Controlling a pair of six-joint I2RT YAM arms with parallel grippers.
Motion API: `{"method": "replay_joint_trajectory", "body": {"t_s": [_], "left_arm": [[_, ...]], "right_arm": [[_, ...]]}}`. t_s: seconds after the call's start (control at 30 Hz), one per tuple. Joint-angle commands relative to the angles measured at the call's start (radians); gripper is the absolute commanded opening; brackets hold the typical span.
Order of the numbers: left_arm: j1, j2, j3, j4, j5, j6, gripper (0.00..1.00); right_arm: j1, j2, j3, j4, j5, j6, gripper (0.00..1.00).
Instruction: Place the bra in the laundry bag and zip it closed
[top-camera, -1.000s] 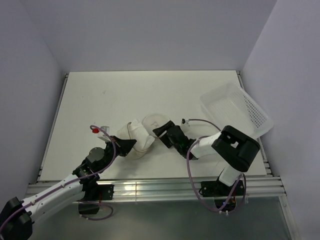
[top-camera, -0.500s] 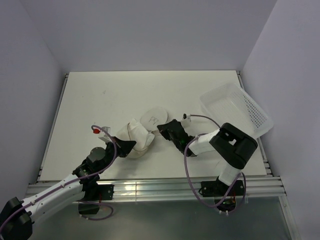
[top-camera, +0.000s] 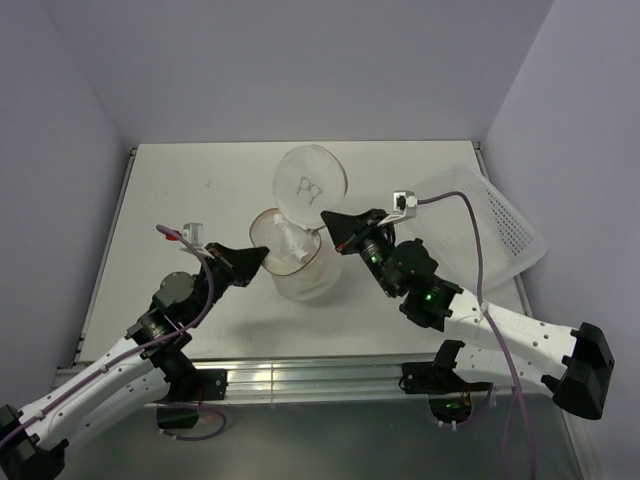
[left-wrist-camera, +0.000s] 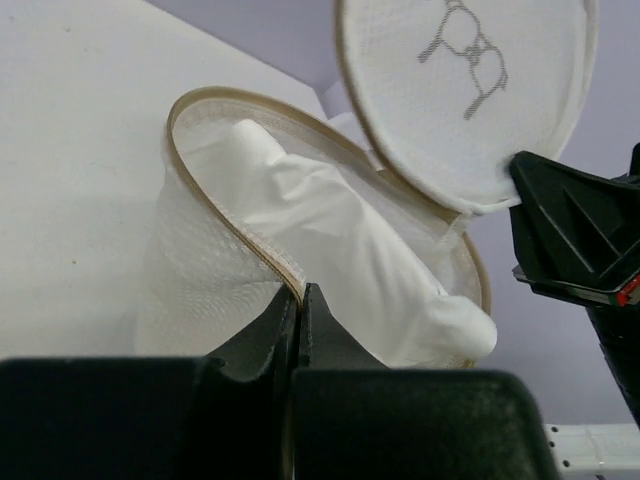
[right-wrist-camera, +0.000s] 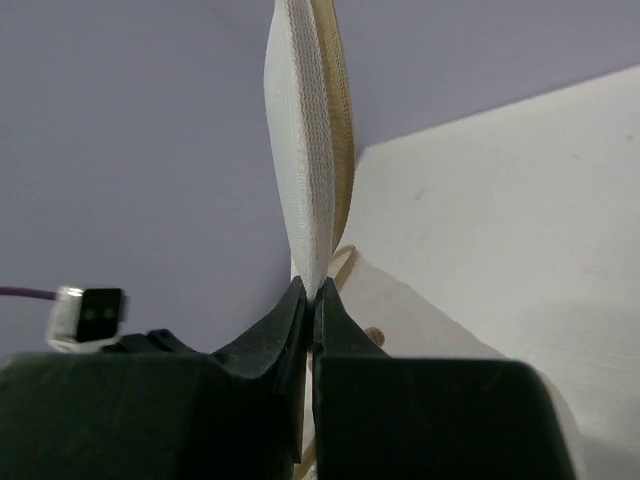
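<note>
Bra (left-wrist-camera: 330, 225) inside laundry bag (left-wrist-camera: 190, 275), left pincer (left-wrist-camera: 300, 292) tight on rim, right pincer (right-wrist-camera: 312, 287) tight on lid (left-wrist-camera: 460, 100) edge.

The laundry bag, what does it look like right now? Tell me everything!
The laundry bag is a small round pouch of white mesh with tan trim. It is open: its round lid, marked with a glasses-like drawing, stands flipped up. The white bra lies stuffed inside. The left claw pinches the near rim; the right claw pinches the lid's edge.
</note>
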Motion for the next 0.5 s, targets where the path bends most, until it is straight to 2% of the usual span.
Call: {"method": "replay_joint_trajectory", "body": {"t_s": [0.0, 0.07, 0.1, 0.2, 0.27, 0.4, 0.47], "left_arm": [[0.001, 0.047, -0.020, -0.013, -0.068, 0.026, 0.00], [0.005, 0.074, -0.021, 0.002, -0.079, 0.036, 0.00], [0.008, 0.102, 0.022, 0.008, -0.039, 0.047, 0.00], [0.005, 0.136, 0.149, -0.004, 0.016, 0.105, 0.00], [-0.005, 0.137, 0.169, -0.024, 0.013, 0.125, 0.00], [-0.004, 0.145, 0.030, -0.033, -0.080, 0.076, 0.00], [-0.004, 0.144, -0.014, -0.012, -0.079, 0.049, 0.00]], "right_arm": [[-0.006, 0.096, -0.021, -0.176, -0.004, -0.087, 0.00], [-0.028, 0.133, 0.005, -0.188, -0.050, -0.105, 0.00], [-0.028, 0.124, 0.030, -0.202, -0.070, -0.128, 0.00], [-0.014, 0.046, 0.126, -0.219, -0.086, -0.237, 0.00], [-0.014, 0.019, 0.180, -0.254, -0.089, -0.281, 0.00], [-0.028, 0.076, 0.147, -0.300, -0.081, -0.277, 0.00], [-0.044, 0.117, 0.117, -0.328, -0.069, -0.266, 0.00]]}}
